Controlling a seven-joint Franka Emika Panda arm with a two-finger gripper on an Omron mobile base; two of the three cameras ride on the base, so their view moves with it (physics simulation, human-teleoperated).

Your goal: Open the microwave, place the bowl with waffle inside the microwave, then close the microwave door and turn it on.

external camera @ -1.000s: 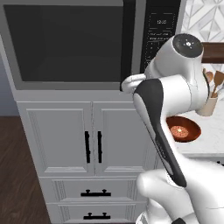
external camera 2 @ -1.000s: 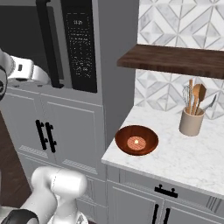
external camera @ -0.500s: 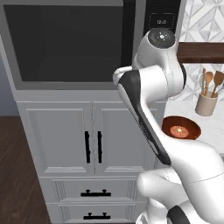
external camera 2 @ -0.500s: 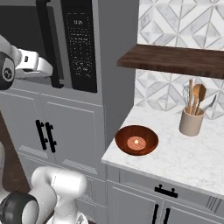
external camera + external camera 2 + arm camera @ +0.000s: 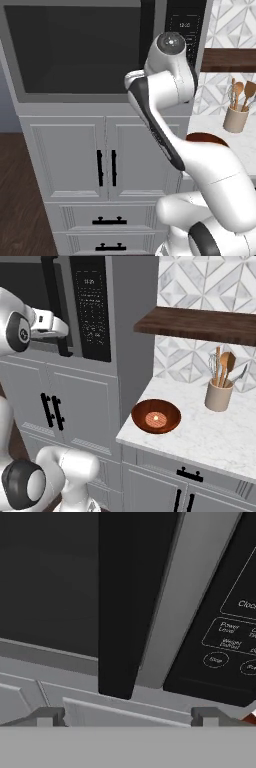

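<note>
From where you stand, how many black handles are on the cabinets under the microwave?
4: two upright handles at the door seam, and two drawer pulls stacked below. More may be hidden behind the arm.

Bowl with waffle (image 5: 156,416) on counter (image 5: 210,431), right of microwave (image 5: 90,306)

Grey kitchen, rendered: tall cabinet w/ paired panelled doors (image 5: 102,165) and black bar handles, two drawers (image 5: 107,220) below. Dark wood floor (image 5: 17,200) at left. To the right, white marble counter (image 5: 220,433) over more grey cabinets; wall behind tiled in grey-and-white geometric pattern (image 5: 192,286). Dark wooden shelf (image 5: 200,323) mounted above counter. Beige cup of wooden spoons (image 5: 219,391) stands near the wall. Even, soft light throughout.
</note>
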